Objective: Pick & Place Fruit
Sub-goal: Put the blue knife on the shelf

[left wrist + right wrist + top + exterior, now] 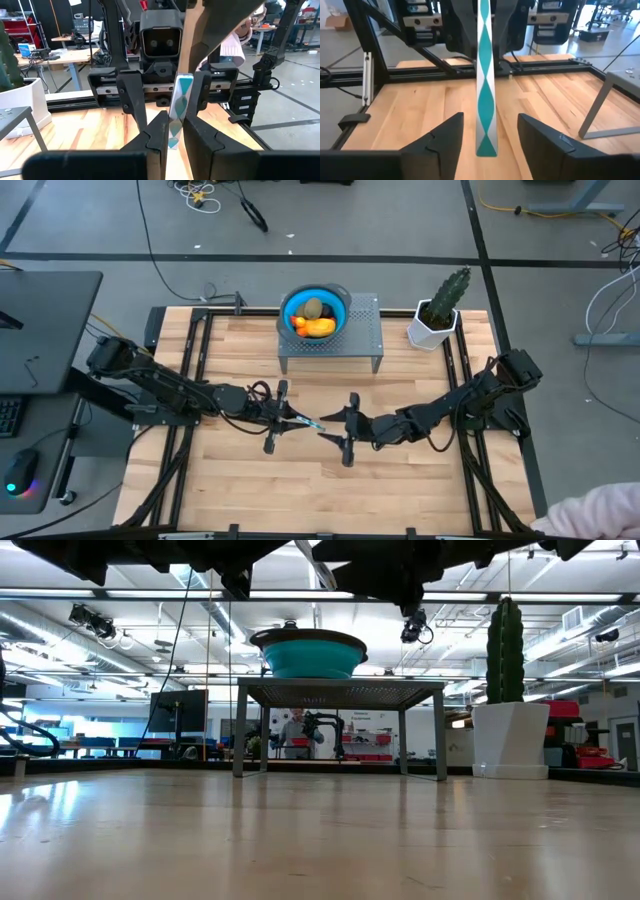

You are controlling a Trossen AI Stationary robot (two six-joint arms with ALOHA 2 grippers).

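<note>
The fruit lies in a blue bowl [315,313] on a grey perforated stand [365,330] at the far middle of the table: a yellow-orange oblong [320,328], an olive-brown oval [313,307] and a small orange-red ball [301,323]. Over the table's middle my left gripper [298,420] is shut on a slim white-and-teal stick [310,423]. My right gripper [328,430] faces it, open, with its fingers [445,140] standing on either side of the stick's free end [485,135] without touching it. My left gripper pinches one end of the stick [175,125] between its two fingers [155,135]. The fingers come level from the table's left. The stick runs on past the fingertips toward the table's right and hangs clear of the table.
A green cactus in a white pot [440,315] stands at the far right beside the stand. Black rails run along the table's left and right sides. A person's pale sleeve [600,515] shows beyond the near right corner. Bare wood lies in front of the arms.
</note>
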